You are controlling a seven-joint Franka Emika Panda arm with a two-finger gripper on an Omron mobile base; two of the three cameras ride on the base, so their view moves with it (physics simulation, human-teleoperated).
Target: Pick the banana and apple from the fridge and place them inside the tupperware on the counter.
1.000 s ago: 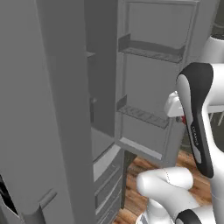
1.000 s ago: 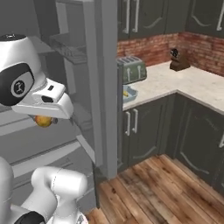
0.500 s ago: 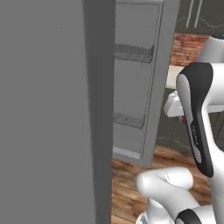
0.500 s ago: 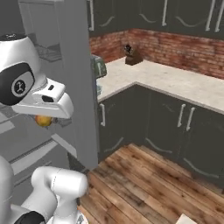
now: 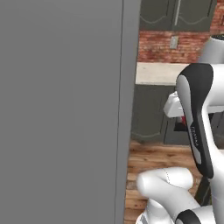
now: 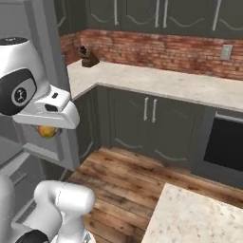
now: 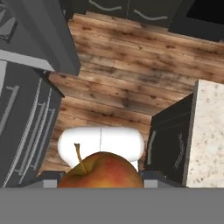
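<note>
Glossy smooth apple (image 7: 103,171), matt grey fridge (image 5: 61,109), speckled stone counter (image 6: 156,83), wood-plank floor (image 7: 127,83)

The white arm rises from its rounded base joints and folds forward at a dark-banded elbow, the wrist held level at about counter height. The gripper (image 6: 47,131) hangs below the white hand block and points down toward the floor. Its jaws stand partly apart and clasp the apple (image 7: 101,171), which sits between them, stem toward the camera.
</note>
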